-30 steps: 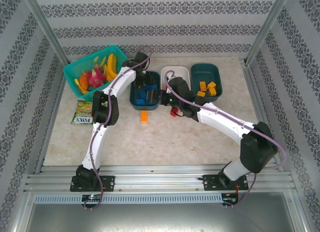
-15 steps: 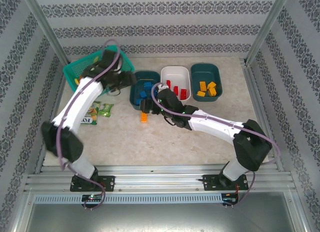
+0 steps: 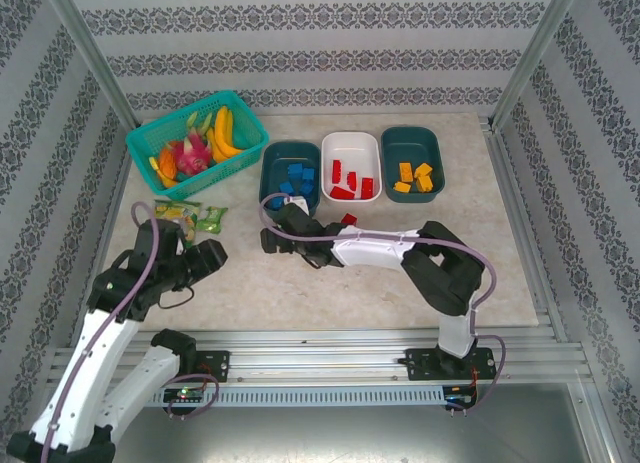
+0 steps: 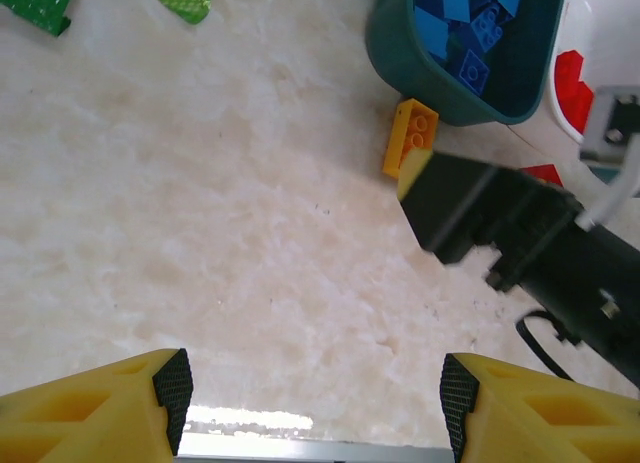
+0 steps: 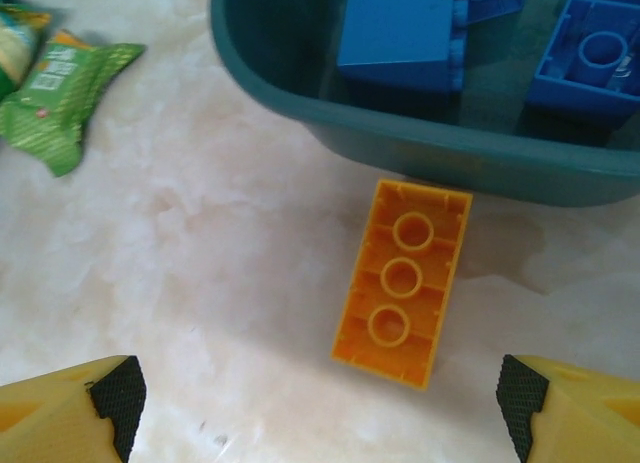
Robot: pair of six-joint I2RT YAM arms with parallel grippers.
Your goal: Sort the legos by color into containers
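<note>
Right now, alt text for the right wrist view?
An orange brick lies hollow side up on the marble table, centred ahead of the open right gripper, just beside a dark teal tray holding blue bricks. Green snack packets lie at upper left.

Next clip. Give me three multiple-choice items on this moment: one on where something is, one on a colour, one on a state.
1. Where is the loose orange brick?
A: on the table, beside the tray of blue bricks
B: inside that tray
C: balanced on that tray's rim

2. What colour are the bricks in the white tray?
A: blue
B: red
C: orange

3. The right arm's fingers are:
A: shut on the orange brick
B: open, not touching the brick
C: shut on nothing

Answers:
1 A: the right wrist view shows it lying on the tabletop just outside the tray wall.
2 B: the top view shows red bricks there.
3 B: both fingertips stand wide apart, clear of the brick.
</note>
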